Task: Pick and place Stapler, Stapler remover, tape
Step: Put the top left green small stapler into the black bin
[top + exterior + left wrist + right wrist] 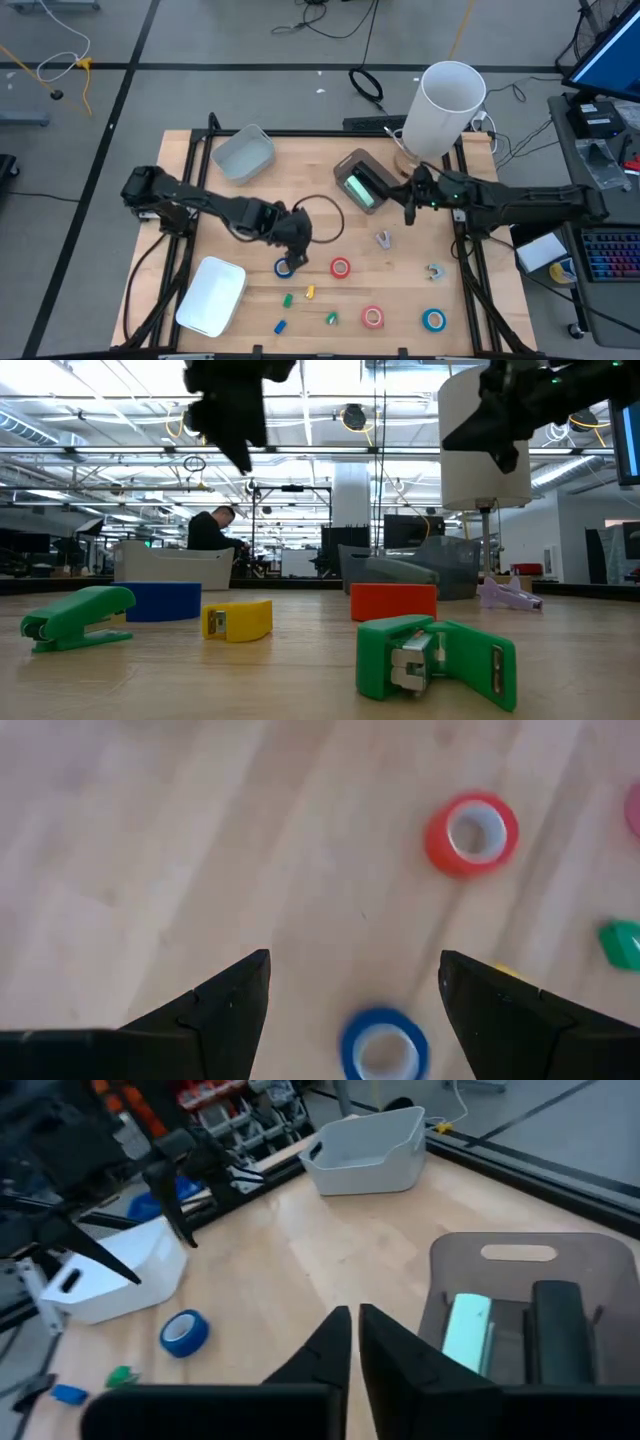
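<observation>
A: Along the near edge, what's lying there?

B: One blue tape (pixel 434 320) and one red tape (pixel 373 317) are sitting nearest the front, with small green (pixel 288 299), yellow (pixel 310 292) and blue (pixel 280 326) bits to their left. A white bin (pixel 211 296) is lying at the front left.

A: Next row back?

B: A second red tape (pixel 341 267) is resting mid-table. A second blue tape (pixel 285 267) is sitting directly under the left gripper (pixel 292 258).

A: Left gripper state?

B: Released: its fingers (pixel 222 1010) are standing spread wide, hovering above that blue roll and not touching it. Nothing is being held.

A: Anything else mid-table?

B: Two small pale metal pieces are lying right of centre, one (pixel 384 238) near the middle, one (pixel 434 271) further right.

A: And the right gripper?

B: The right gripper (pixel 410 205) is hanging farther back, clenched, fingers pressed together on nothing, just beside a dark tray (pixel 352 164) holding a pale green item (pixel 359 188) and a dark item.

A: Behind that?

B: A grey bin (pixel 243 154) is sitting back left and a tall white cylinder (pixel 445 108) is standing back right.
</observation>
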Motion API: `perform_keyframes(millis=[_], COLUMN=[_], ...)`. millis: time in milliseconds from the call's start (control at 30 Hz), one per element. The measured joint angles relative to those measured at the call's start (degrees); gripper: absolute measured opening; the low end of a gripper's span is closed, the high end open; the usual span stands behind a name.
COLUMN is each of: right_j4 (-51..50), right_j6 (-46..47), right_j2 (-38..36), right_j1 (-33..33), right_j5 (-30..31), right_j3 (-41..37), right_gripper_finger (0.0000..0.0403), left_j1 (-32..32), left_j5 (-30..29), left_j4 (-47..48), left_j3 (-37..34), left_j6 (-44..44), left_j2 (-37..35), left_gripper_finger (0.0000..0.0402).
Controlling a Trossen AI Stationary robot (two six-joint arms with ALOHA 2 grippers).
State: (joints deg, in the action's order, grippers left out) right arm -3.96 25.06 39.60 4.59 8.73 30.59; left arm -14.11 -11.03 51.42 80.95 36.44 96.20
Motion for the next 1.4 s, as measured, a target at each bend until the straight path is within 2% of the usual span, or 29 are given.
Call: perform_keyframes(millis=[133, 433, 600, 733, 900, 1167, 1400], right_j4=[2.4, 3.3, 4.9, 7.6, 7.8, 9.7, 9.7], right_j6=[-0.2, -0.7, -1.2, -1.7, -2.1, -3.3, -3.4], right_j2=[-2.8, -6.5, -7.3, -7.7, -8.0, -8.2, -8.2], right_j1=[-1.8, -4.2, -4.8, -4.7, -4.7, -4.7, -4.7], right_j5=[0.0, -0.3, -3.3, -4.7, -5.0, -6.1, -6.0], right_j3=[-2.1, -3.8, -5.3, -6.3, -6.3, -6.3, -6.3], right_gripper_finger=[0.0001, 0.0018, 0.0025, 0.0023, 0.0026, 0.0028, 0.0031], left_j1=[-3.7, -10.9, -14.1, -16.4, -17.6, -16.0, -15.4], left_j5=[3.9, 7.6, 10.3, 12.5, 13.6, 15.4, 15.9], left_j4=[-0.6, -2.2, -4.7, -8.2, -8.9, -9.1, -7.0], left_j3=[-0.5, -0.8, -0.8, -0.8, -0.8, -0.8, -0.8], left_j6=[10.4, 49.3, 63.3, 69.0, 71.9, 67.6, 64.5], left_j2=[0.0, 1.7, 4.7, 8.5, 12.7, 17.1, 17.9], left_gripper_finger=[0.0285, 0.0285, 0.0285, 0.0285, 0.0285, 0.0285, 0.0285])
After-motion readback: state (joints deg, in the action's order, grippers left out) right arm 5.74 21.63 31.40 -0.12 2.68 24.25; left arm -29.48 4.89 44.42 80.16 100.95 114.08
